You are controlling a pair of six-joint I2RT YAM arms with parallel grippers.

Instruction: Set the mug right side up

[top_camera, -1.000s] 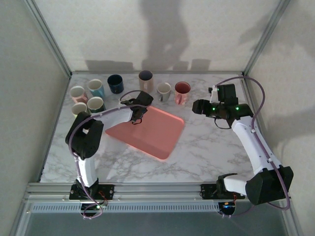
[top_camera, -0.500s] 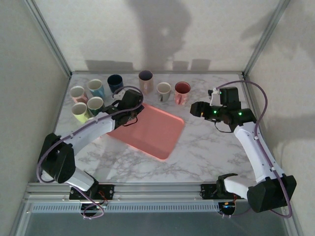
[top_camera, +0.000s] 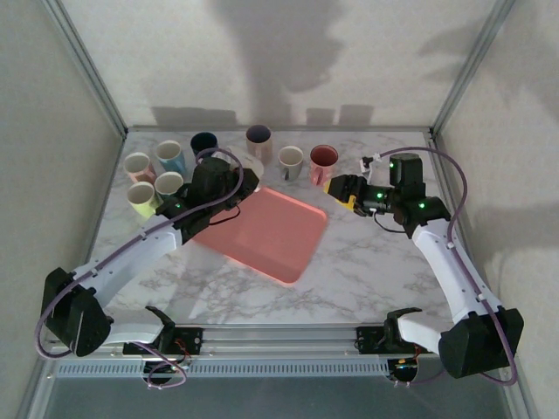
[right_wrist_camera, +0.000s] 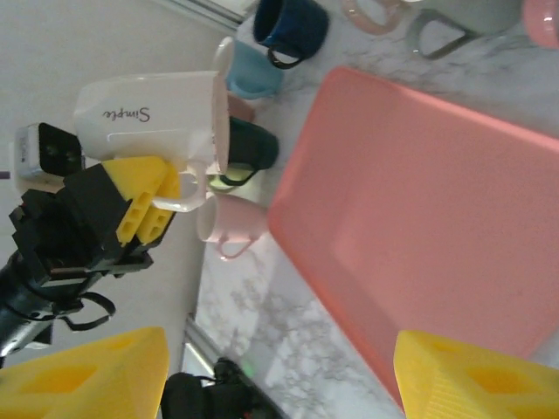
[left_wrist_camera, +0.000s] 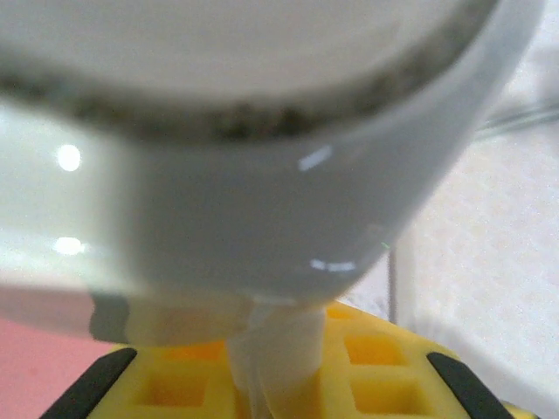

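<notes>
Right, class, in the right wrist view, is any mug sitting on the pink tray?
No: the pink tray lies bare, and the white mug is held off to its side by the left gripper.

Left arm [top_camera: 131, 257] extended high toward the far left corner of the tray [top_camera: 262, 237]; left gripper [top_camera: 238, 179] jaws closed on the handle of a mug [right_wrist_camera: 148, 118]. Right arm [top_camera: 445, 253] extended; right gripper [top_camera: 339, 188] jaws apart, empty, beside the tray's far right corner.
</notes>
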